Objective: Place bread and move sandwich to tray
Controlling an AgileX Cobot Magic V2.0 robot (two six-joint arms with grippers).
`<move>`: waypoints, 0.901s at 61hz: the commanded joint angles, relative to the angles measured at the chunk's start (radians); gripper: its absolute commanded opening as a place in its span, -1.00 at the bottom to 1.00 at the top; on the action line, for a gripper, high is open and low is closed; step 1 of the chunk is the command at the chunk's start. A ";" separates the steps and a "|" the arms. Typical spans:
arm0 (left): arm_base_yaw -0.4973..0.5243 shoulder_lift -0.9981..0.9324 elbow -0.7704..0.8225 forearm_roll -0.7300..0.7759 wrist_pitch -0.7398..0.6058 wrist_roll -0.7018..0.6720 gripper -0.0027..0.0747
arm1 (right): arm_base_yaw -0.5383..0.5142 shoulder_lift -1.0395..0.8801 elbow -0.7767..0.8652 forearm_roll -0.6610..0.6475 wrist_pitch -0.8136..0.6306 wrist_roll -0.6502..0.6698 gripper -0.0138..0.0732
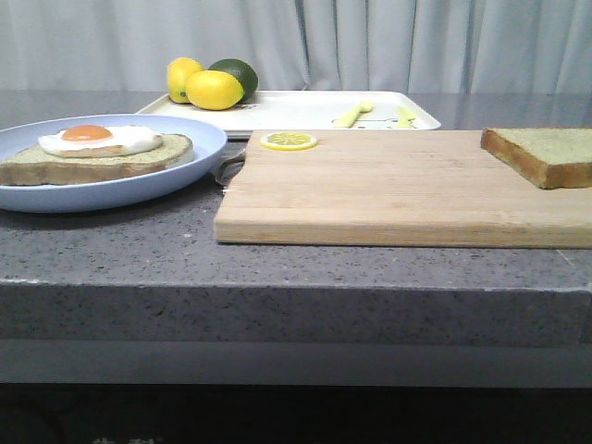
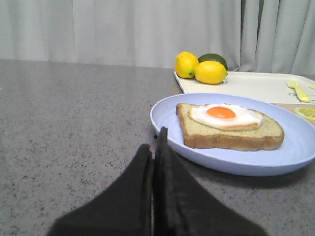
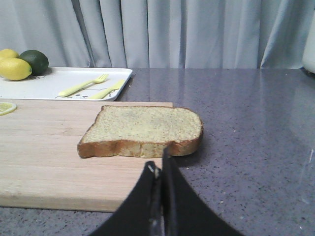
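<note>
The sandwich (image 1: 97,155), bread with a fried egg on top, lies on a round pale-blue plate (image 1: 190,171) at the left; it also shows in the left wrist view (image 2: 229,129). The plain bread (image 1: 541,153) lies on the right end of the wooden cutting board (image 1: 388,190), also in the right wrist view (image 3: 145,129). The cream-white tray (image 1: 305,109) is behind the board. My left gripper (image 2: 155,142) is shut and empty, just short of the plate's rim. My right gripper (image 3: 160,160) is shut and empty, close in front of the bread. Neither gripper shows in the front view.
Two lemons (image 1: 208,88) and a lime (image 1: 236,74) sit on the tray's left end, with a yellow fork (image 1: 354,113) and knife (image 1: 405,116) on it. A lemon slice (image 1: 288,141) lies on the board's far left corner. The table's front edge is near.
</note>
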State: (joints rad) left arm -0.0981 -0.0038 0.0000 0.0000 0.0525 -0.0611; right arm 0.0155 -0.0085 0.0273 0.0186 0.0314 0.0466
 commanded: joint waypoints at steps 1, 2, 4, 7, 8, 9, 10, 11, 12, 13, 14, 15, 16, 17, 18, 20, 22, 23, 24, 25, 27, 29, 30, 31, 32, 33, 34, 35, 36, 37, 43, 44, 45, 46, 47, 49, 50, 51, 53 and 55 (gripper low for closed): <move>-0.007 -0.021 -0.001 0.000 -0.124 -0.009 -0.98 | -0.007 -0.023 -0.006 0.002 -0.105 -0.001 -0.84; -0.007 -0.021 -0.004 0.000 -0.127 -0.009 -0.98 | -0.007 -0.023 -0.009 0.002 -0.105 -0.001 -0.84; -0.007 -0.021 -0.016 0.000 -0.127 -0.009 -0.98 | -0.007 -0.023 -0.015 0.002 -0.105 -0.001 -0.84; -0.007 -0.019 -0.036 -0.011 -0.125 -0.009 -0.98 | -0.007 -0.023 -0.034 0.002 -0.098 -0.001 -0.84; -0.007 -0.019 -0.043 -0.013 -0.122 -0.009 -0.98 | -0.007 -0.023 -0.041 0.002 -0.094 -0.001 -0.84; -0.007 -0.019 -0.056 -0.022 -0.118 -0.009 -0.98 | -0.007 -0.023 -0.052 0.002 -0.087 -0.001 -0.84; -0.007 -0.019 -0.066 -0.027 -0.113 -0.009 -0.98 | -0.007 -0.023 -0.060 0.002 -0.082 -0.001 -0.84; -0.007 -0.019 -0.076 -0.030 -0.109 -0.009 -0.98 | -0.007 -0.023 -0.068 0.002 -0.077 -0.001 -0.84; -0.007 -0.019 -0.087 -0.030 -0.102 -0.009 -0.98 | -0.007 -0.023 -0.076 0.002 -0.071 -0.001 -0.84; -0.007 -0.019 -0.105 -0.030 -0.090 -0.009 -0.98 | -0.007 -0.023 -0.090 0.002 -0.064 -0.001 -0.84; -0.007 -0.019 -0.117 -0.030 -0.080 -0.009 -0.98 | -0.007 -0.023 -0.099 0.002 -0.053 -0.001 -0.84; -0.007 -0.019 -0.130 -0.030 -0.071 -0.009 -0.98 | -0.007 -0.023 -0.115 0.002 -0.042 -0.001 -0.84; -0.007 -0.019 -0.151 -0.030 -0.060 -0.009 -0.98 | -0.007 -0.023 -0.125 0.002 -0.031 -0.001 -0.84; -0.007 -0.017 -0.165 -0.030 -0.052 -0.009 -0.98 | -0.007 -0.023 -0.136 0.002 -0.021 -0.001 -0.84; -0.007 -0.014 -0.187 -0.030 -0.032 -0.009 -0.98 | -0.007 -0.023 -0.147 0.002 -0.004 -0.001 -0.84; -0.007 -0.011 -0.216 -0.030 -0.002 -0.009 -0.98 | -0.007 -0.023 -0.176 0.002 0.025 -0.001 -0.84; -0.007 -0.004 -0.245 -0.030 0.021 -0.009 -0.98 | -0.007 -0.022 -0.207 0.002 0.054 -0.001 -0.84; -0.007 0.002 -0.267 -0.030 0.039 -0.009 -0.98 | -0.007 -0.021 -0.220 0.002 0.066 -0.001 -0.84; -0.007 0.009 -0.290 -0.030 0.059 -0.009 -0.98 | -0.007 -0.018 -0.240 0.002 0.083 -0.001 -0.84; -0.007 0.017 -0.312 -0.030 0.078 -0.009 -0.98 | -0.007 -0.015 -0.260 0.002 0.095 -0.001 -0.84; -0.007 0.033 -0.350 -0.030 0.113 -0.009 -0.98 | -0.007 -0.007 -0.296 0.002 0.123 -0.001 -0.84; -0.007 0.051 -0.386 -0.030 0.147 -0.009 -0.98 | -0.007 0.002 -0.331 0.002 0.150 -0.001 -0.84; -0.007 0.063 -0.408 -0.030 0.166 -0.009 -0.98 | -0.007 0.014 -0.351 0.002 0.168 -0.001 -0.84; -0.007 0.076 -0.428 -0.030 0.186 -0.007 -0.98 | -0.007 0.019 -0.365 0.002 0.176 -0.001 -0.84; -0.007 0.085 -0.442 -0.030 0.200 -0.007 -0.98 | -0.007 0.030 -0.386 0.002 0.192 -0.001 -0.84; -0.007 0.100 -0.456 -0.030 0.214 -0.007 -0.98 | -0.007 0.037 -0.399 0.001 0.202 -0.001 -0.84; -0.007 0.110 -0.476 -0.030 0.235 -0.007 -0.98 | -0.007 0.049 -0.419 0.001 0.217 -0.001 -0.84; -0.007 0.125 -0.489 -0.030 0.249 -0.007 -0.98 | -0.007 0.057 -0.432 0.001 0.225 -0.001 -0.84; -0.007 0.135 -0.509 -0.030 0.270 -0.007 -0.98 | -0.007 0.070 -0.451 0.001 0.238 -0.001 -0.84; -0.007 0.151 -0.522 -0.030 0.284 -0.006 -0.98 | -0.007 0.079 -0.469 0.001 0.248 -0.001 -0.84; -0.007 0.234 -0.607 -0.030 0.375 -0.006 -0.98 | -0.007 0.157 -0.546 0.001 0.316 -0.001 -0.84; -0.007 0.245 -0.621 -0.030 0.386 -0.006 -0.98 | -0.007 0.168 -0.561 0.001 0.327 -0.001 -0.84; -0.007 0.255 -0.630 -0.030 0.403 -0.006 -0.98 | -0.007 0.179 -0.570 0.001 0.339 -0.001 -0.84; -0.007 0.271 -0.642 -0.030 0.414 -0.006 -0.98 | -0.007 0.196 -0.584 0.001 0.357 -0.001 -0.84; -0.007 0.286 -0.649 -0.030 0.429 -0.006 -0.98 | -0.007 0.207 -0.593 0.001 0.370 -0.001 -0.84; -0.007 0.310 -0.665 -0.030 0.455 -0.005 -0.98 | -0.007 0.240 -0.612 0.001 0.408 -0.001 -0.84; -0.007 0.319 -0.671 -0.028 0.469 -0.005 -0.98 | -0.007 0.257 -0.622 0.001 0.427 -0.001 -0.84; -0.007 0.333 -0.673 -0.028 0.474 -0.005 -0.98 | -0.007 0.268 -0.628 0.001 0.439 -0.001 -0.84; -0.007 0.353 -0.678 -0.028 0.481 -0.005 -0.98 | -0.007 0.300 -0.640 0.000 0.471 -0.001 -0.84; -0.007 0.370 -0.678 -0.028 0.484 -0.005 -0.98 | -0.007 0.324 -0.644 -0.001 0.489 -0.001 -0.84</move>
State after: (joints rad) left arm -0.0981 0.3139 -0.6389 -0.0213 0.5769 -0.0611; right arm 0.0155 0.2459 -0.5712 0.0186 0.5313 0.0466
